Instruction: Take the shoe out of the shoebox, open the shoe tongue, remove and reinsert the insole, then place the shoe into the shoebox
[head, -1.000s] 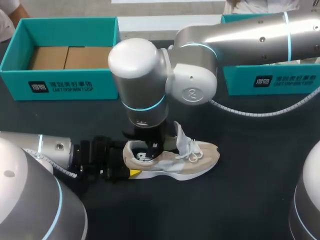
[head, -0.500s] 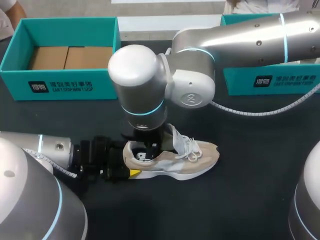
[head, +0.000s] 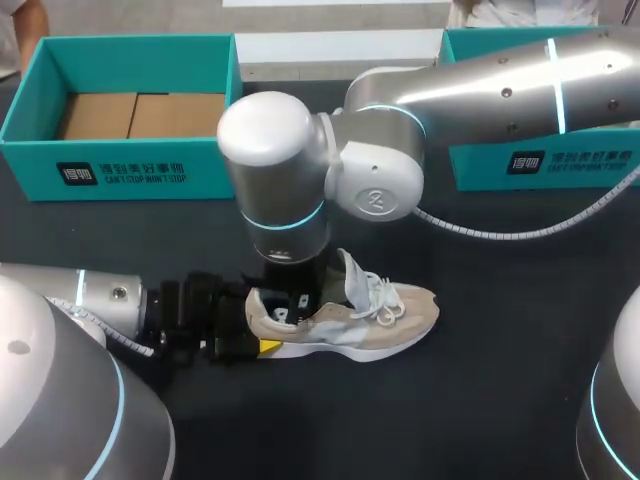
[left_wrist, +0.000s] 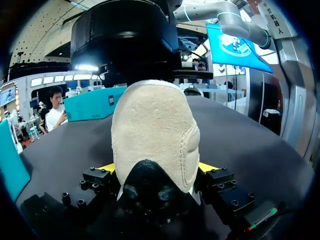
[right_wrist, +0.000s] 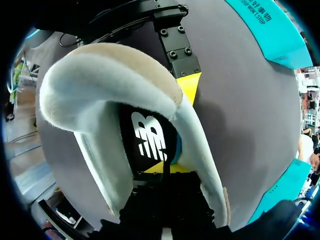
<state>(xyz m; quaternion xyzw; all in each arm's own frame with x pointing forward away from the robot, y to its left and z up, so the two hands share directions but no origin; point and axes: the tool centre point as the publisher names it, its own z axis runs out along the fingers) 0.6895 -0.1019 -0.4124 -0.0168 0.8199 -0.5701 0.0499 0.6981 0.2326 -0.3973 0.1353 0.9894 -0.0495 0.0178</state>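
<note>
A beige shoe (head: 375, 325) with white laces lies on its sole on the dark table, toe to the right. My left gripper (head: 258, 326) comes in low from the left. Its yellow fingertips (left_wrist: 106, 167) stand on both sides of the heel (left_wrist: 152, 130), pressed against it. My right gripper (head: 297, 304) reaches straight down into the shoe's opening, behind the raised tongue (head: 357, 280). In the right wrist view its tips (right_wrist: 162, 169) are closed together on the near edge of the black insole (right_wrist: 147, 137) with its white logo, inside the padded collar (right_wrist: 107, 75).
An open teal shoebox (head: 130, 172) with a cardboard floor stands at the back left. A second teal box (head: 545, 160) sits at the back right under my right arm. A white cable (head: 520, 232) hangs from that arm above the table.
My right gripper has sunk slightly deeper into the shoe and its fingers have closed. The left gripper and the shoe have stayed in place.
</note>
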